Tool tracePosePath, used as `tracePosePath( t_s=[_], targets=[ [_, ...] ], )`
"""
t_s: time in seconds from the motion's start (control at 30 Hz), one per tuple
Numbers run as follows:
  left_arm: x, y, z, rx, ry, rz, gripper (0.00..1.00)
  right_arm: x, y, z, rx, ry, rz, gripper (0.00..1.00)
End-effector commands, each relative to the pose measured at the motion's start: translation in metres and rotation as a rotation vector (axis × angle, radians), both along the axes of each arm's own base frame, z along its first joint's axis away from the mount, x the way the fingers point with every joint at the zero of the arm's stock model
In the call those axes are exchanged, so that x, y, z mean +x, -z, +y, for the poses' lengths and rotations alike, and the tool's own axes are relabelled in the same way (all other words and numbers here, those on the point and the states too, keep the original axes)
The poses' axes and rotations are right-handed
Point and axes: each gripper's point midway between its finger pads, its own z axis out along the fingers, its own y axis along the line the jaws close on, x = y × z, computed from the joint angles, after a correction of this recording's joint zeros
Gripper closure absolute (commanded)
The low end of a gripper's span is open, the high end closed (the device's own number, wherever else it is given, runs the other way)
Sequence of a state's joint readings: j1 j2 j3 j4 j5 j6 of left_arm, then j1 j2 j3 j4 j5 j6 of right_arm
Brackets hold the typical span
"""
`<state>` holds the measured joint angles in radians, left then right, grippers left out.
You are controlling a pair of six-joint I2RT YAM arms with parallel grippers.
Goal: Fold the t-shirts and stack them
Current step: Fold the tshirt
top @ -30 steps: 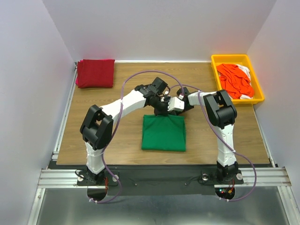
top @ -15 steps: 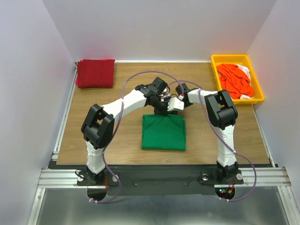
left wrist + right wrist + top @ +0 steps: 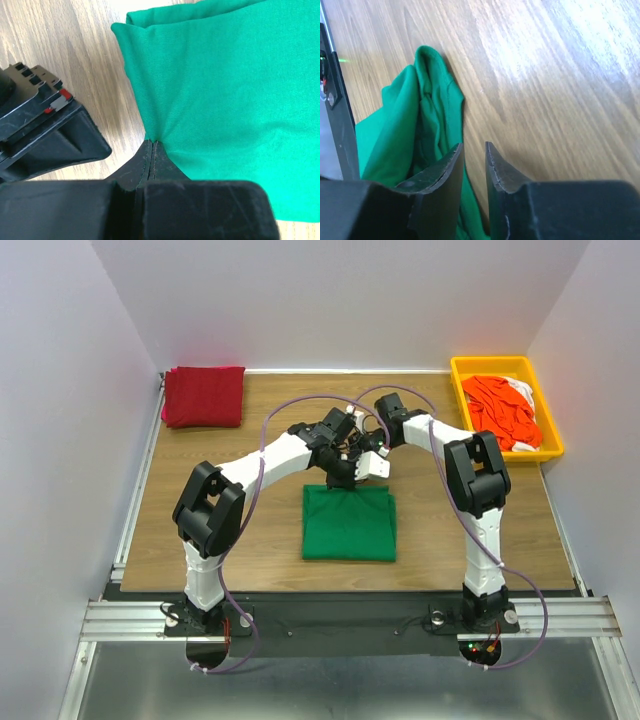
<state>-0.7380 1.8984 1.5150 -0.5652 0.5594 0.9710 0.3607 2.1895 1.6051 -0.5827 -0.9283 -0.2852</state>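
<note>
A bright green t-shirt point(image 3: 350, 525) lies folded into a rectangle at the middle of the table. My left gripper point(image 3: 340, 476) is shut on its far edge; in the left wrist view the closed jaws point(image 3: 151, 143) pinch a fold of the green cloth point(image 3: 225, 100). My right gripper point(image 3: 376, 464) hovers just beyond the shirt's far right corner. In the right wrist view its jaws point(image 3: 474, 148) stand a little apart over bare wood, with nothing between them, and the green shirt point(image 3: 395, 125) lies bunched just to their left. A folded dark red t-shirt point(image 3: 204, 395) lies at the far left corner.
A yellow tray point(image 3: 505, 363) at the far right holds crumpled orange-red shirts point(image 3: 498, 410) and a bit of white cloth point(image 3: 523, 390). The right gripper's black body point(image 3: 40, 135) sits close beside the left jaws. White walls enclose the wooden table point(image 3: 240, 530).
My right gripper has let go of the shirt's far right corner and drawn back from it, its arm swinging toward the far side. My left gripper stays pinched on the far edge.
</note>
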Motion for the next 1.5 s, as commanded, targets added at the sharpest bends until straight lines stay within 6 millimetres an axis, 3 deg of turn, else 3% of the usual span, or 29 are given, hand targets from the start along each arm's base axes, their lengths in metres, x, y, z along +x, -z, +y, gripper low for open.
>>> tracePosePath(
  t_s=[0.0, 0.23, 0.37, 0.53, 0.63, 0.77, 0.93, 1.03, 1.1, 1.17, 1.23, 1.27, 1.3, 1.37, 1.4, 1.47],
  targets=[
    [0.006, -0.029, -0.004, -0.055, 0.003, -0.06, 1.0, 0.003, 0.014, 0.004, 0.022, -0.011, 0.036, 0.72],
    [0.021, -0.027, -0.009, -0.05, -0.013, -0.08, 1.0, -0.039, 0.051, -0.002, 0.018, -0.038, 0.195, 0.75],
    [0.029, -0.019, -0.008, -0.041, -0.017, -0.085, 1.0, -0.051, 0.053, -0.006, 0.026, -0.05, 0.218, 0.76],
    [0.038, 0.0, -0.007, -0.023, -0.012, -0.098, 1.0, -0.051, 0.051, -0.005, 0.031, -0.052, 0.215, 0.77],
    [0.037, 0.018, -0.006, -0.009, -0.01, -0.089, 1.0, -0.036, 0.045, -0.006, 0.003, -0.038, 0.153, 0.76],
    [0.035, 0.029, -0.008, -0.021, -0.007, -0.08, 0.99, 0.005, 0.04, -0.019, -0.142, 0.016, -0.042, 0.71],
    [0.035, 0.034, -0.01, -0.025, -0.01, -0.071, 0.85, 0.062, 0.003, -0.032, -0.252, 0.11, -0.277, 0.63],
    [0.033, 0.027, -0.006, -0.017, 0.005, -0.075, 0.72, 0.085, -0.016, -0.043, -0.3, 0.169, -0.359, 0.56],
    [0.033, 0.007, -0.009, -0.051, 0.014, -0.074, 0.63, 0.095, -0.028, -0.053, -0.307, 0.205, -0.384, 0.48],
    [0.033, -0.01, -0.005, -0.073, -0.006, -0.052, 0.53, 0.102, -0.049, -0.062, -0.294, 0.24, -0.416, 0.46],
    [0.035, -0.039, 0.0, -0.128, -0.031, -0.058, 0.51, 0.104, -0.063, -0.07, -0.284, 0.26, -0.435, 0.46],
    [0.035, -0.048, 0.003, -0.148, -0.046, -0.056, 0.5, 0.104, -0.08, -0.079, -0.271, 0.282, -0.452, 0.46],
    [0.035, -0.065, 0.008, -0.179, -0.077, -0.051, 0.5, 0.098, -0.082, -0.082, -0.253, 0.278, -0.435, 0.46],
    [0.038, -0.074, 0.022, -0.211, -0.12, -0.016, 0.49, 0.088, -0.089, -0.093, -0.227, 0.29, -0.406, 0.47],
    [0.036, -0.08, 0.027, -0.231, -0.141, 0.009, 0.49, 0.074, -0.092, -0.093, -0.196, 0.271, -0.38, 0.47],
    [0.043, -0.074, 0.047, -0.231, -0.212, 0.06, 0.49, 0.058, -0.09, -0.094, -0.168, 0.247, -0.339, 0.47]
  ],
)
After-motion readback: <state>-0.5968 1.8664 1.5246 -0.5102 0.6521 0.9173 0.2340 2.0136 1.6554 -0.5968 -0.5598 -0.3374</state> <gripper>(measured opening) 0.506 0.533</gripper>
